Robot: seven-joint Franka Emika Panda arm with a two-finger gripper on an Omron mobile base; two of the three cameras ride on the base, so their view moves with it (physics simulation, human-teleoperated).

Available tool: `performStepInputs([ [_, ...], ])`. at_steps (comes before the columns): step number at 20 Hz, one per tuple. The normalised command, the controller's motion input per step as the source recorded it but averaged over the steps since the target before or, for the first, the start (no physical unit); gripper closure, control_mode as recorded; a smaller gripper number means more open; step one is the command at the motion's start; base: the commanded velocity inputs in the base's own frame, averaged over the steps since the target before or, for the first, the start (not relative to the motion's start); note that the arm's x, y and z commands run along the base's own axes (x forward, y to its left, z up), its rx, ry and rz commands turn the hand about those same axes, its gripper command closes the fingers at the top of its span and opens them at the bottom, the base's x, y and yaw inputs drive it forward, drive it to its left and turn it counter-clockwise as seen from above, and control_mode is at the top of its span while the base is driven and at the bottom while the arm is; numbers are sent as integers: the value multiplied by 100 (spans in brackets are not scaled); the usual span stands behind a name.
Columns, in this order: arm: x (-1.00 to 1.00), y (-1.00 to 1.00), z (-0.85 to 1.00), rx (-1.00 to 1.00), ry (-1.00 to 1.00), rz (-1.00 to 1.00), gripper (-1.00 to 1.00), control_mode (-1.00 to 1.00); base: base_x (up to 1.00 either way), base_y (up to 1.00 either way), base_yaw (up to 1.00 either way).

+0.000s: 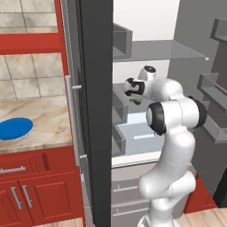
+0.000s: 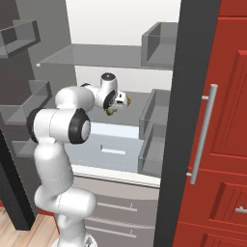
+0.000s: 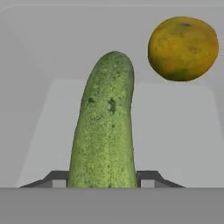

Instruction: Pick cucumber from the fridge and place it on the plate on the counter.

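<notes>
Inside the open fridge, my gripper is shut on the cucumber, a green, bumpy-skinned cylinder. In the hand view the cucumber stands straight up between the two dark fingertips, over the grey shelf floor. From the right base view the gripper reaches over the middle shelf with the cucumber showing just under it. The blue plate lies on the beige counter at the far left, outside the fridge.
A round yellowish-brown fruit sits beyond the cucumber to its right. Grey side bins and a pale drawer line the fridge interior. The dark door panel with its silver handle stands between fridge and counter. Red cabinets are below.
</notes>
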Motion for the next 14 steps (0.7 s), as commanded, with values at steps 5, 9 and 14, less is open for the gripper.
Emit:
performStepInputs([
  [5, -91, 0, 0, 0, -12, -2, 100, -100, 0, 0, 0],
  [9, -100, -1, 3, 0, -6, -2, 100, -100, 0, 0, 0],
  [14, -100, -21, 20, 0, -4, -2, 100, -100, 0, 0, 0],
])
